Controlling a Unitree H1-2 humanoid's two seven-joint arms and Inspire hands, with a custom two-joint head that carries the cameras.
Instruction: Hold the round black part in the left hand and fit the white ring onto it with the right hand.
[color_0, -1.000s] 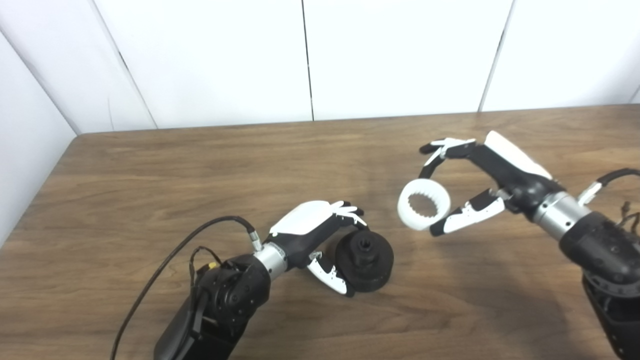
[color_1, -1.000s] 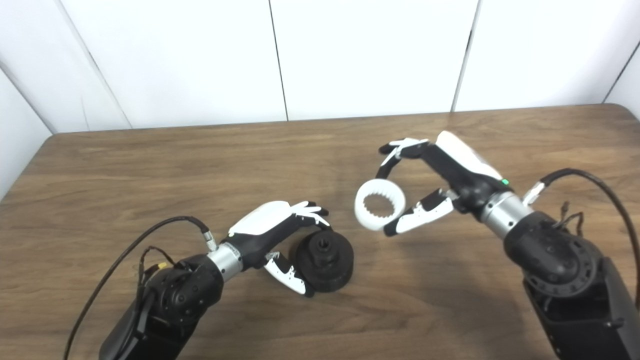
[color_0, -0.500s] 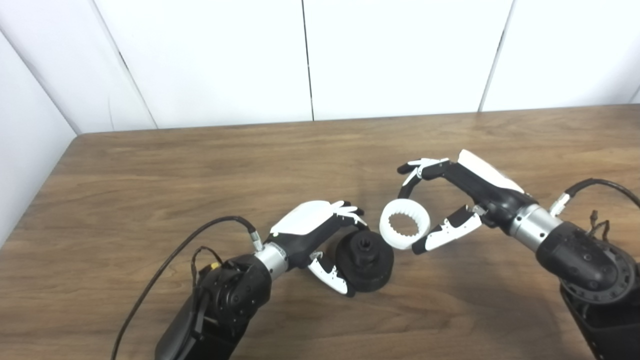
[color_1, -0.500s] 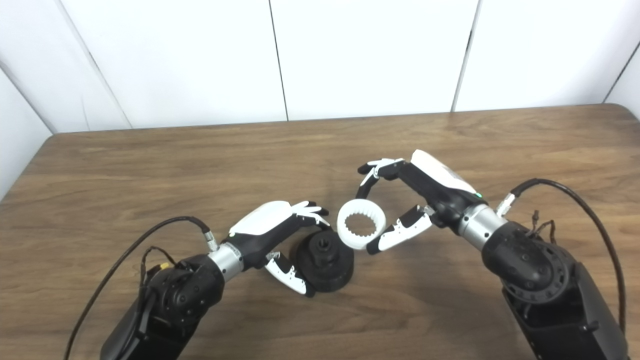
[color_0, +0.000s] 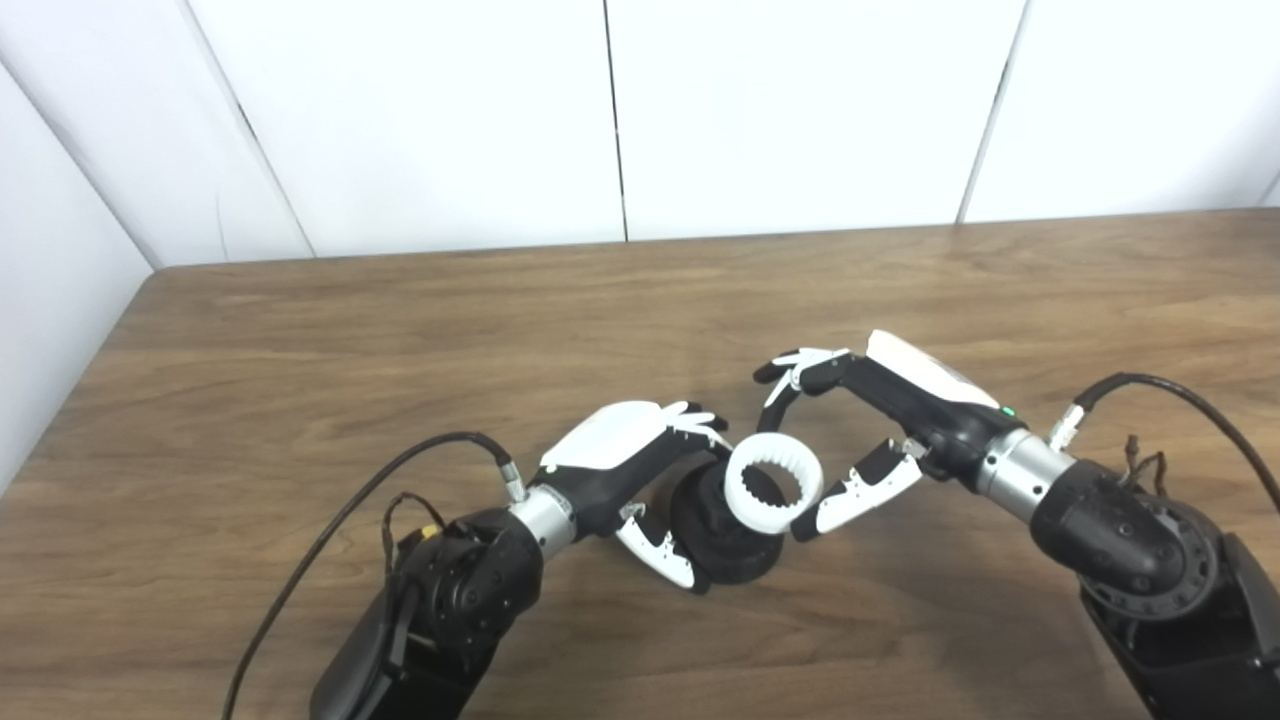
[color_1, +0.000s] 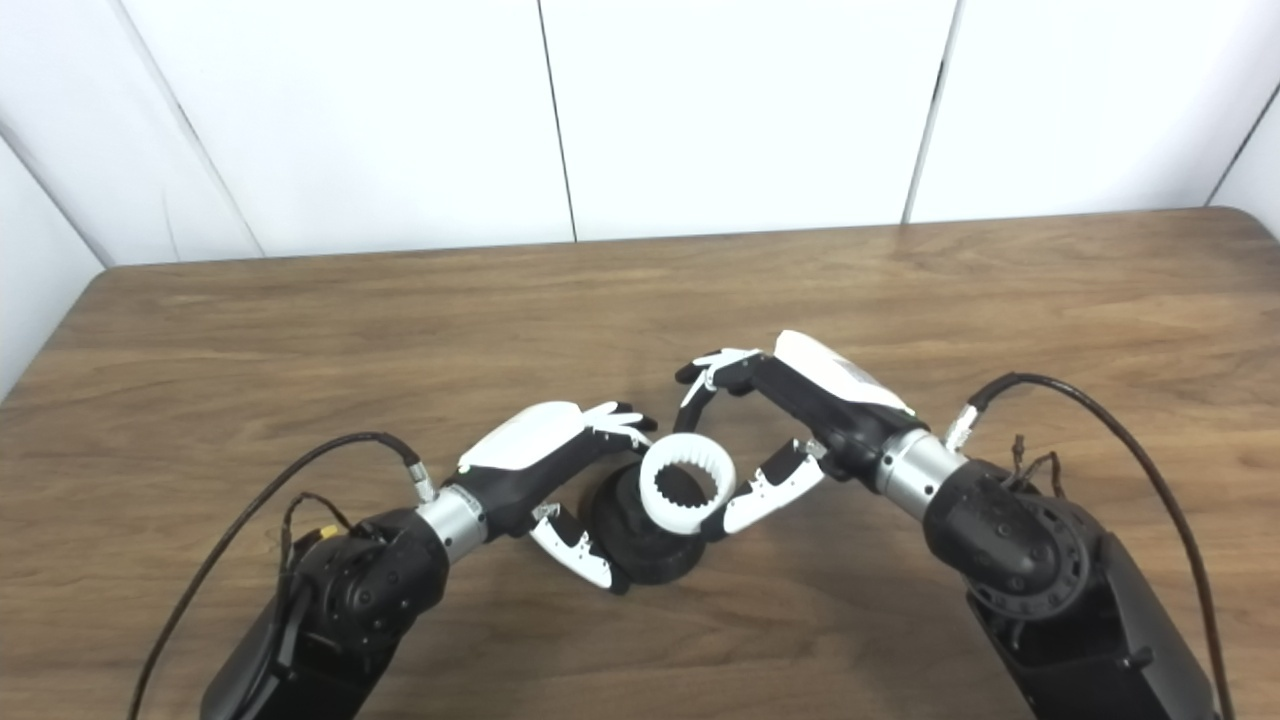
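My left hand (color_0: 640, 470) grips the round black part (color_0: 722, 535) on the wooden table (color_0: 300, 350). My right hand (color_0: 880, 425) pinches the toothed white ring (color_0: 772, 487) over its hub; I judge seating remains.

The round black part (color_0: 722, 535) sat low on the wooden tabletop (color_0: 300, 330) near its middle, lying flat, its hub pointing up. The white ring (color_0: 772, 487), toothed along its inner edge, stood tilted, overlapping the upper right of the black part's face.
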